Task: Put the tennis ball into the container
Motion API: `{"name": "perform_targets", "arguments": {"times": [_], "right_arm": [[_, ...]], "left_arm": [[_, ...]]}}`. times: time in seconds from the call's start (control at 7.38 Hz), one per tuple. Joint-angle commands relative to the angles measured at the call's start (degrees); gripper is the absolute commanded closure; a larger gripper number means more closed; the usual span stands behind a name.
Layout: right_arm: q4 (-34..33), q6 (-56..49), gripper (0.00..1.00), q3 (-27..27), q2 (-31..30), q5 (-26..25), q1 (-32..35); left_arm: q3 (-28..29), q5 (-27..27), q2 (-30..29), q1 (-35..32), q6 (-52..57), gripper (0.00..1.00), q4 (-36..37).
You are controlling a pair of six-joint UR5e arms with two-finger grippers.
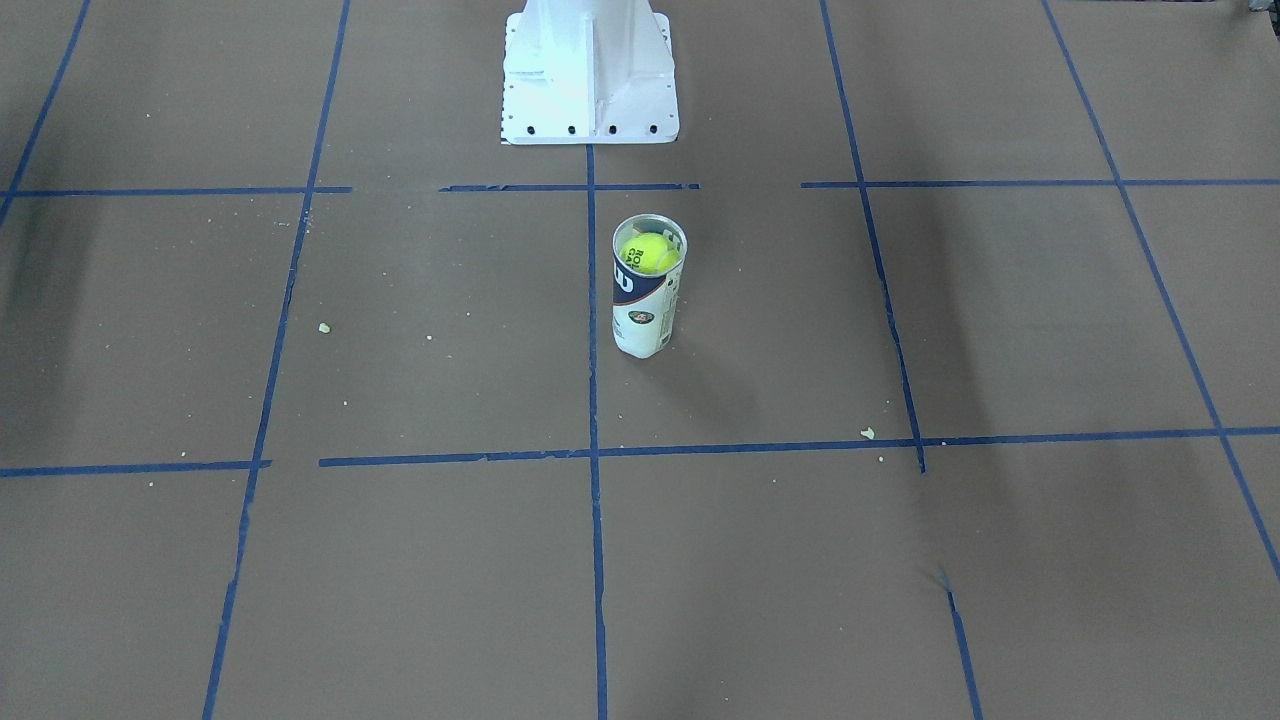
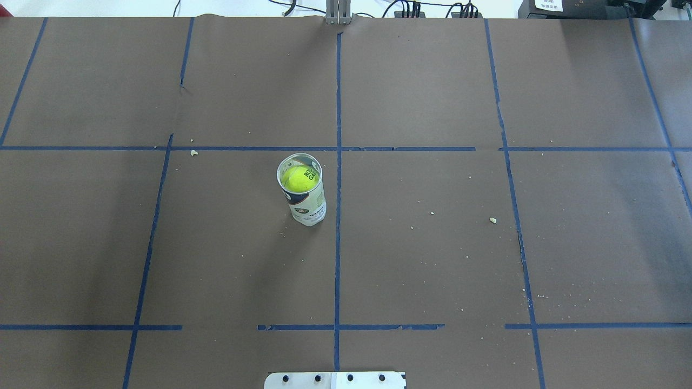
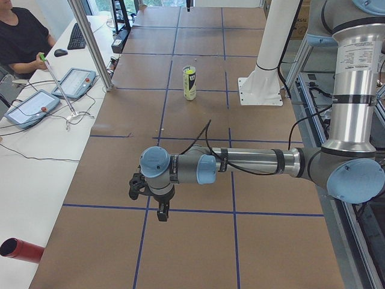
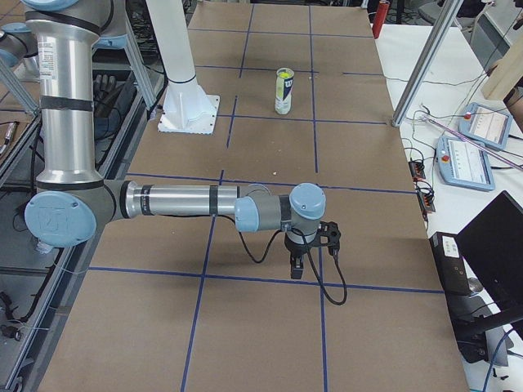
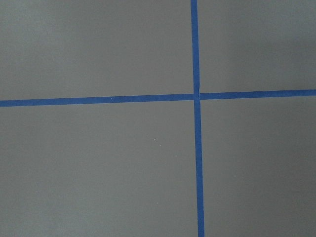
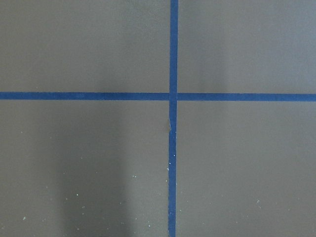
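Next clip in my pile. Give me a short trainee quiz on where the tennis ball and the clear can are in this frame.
1. True or false: the tennis ball sits inside the container, close to its open top.
2. Multiple choice: the container is A) standing upright, B) tipped on its side, C) clamped in a gripper's jaws.
3. Short answer: in the overhead view, on which side of the centre tape line does the container stand?

Key: 1. True. 2. A. 3. Left, just beside the line.
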Motion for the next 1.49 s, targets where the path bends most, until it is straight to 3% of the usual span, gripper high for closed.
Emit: {"name": "perform_targets", "arguments": {"times": [0.0,1.35], "right_arm": [[0.0,0.0,0.0,0.0,0.0,0.0,0.0],[0.0,0.0,0.0,0.0,0.0,0.0,0.0]], "left_arm": [[-0.1,0.2,0.1,0.0,0.1,0.0,0.0],[-1.0,0.2,0.1,-0.1,0.1,0.0,0.3]]}}
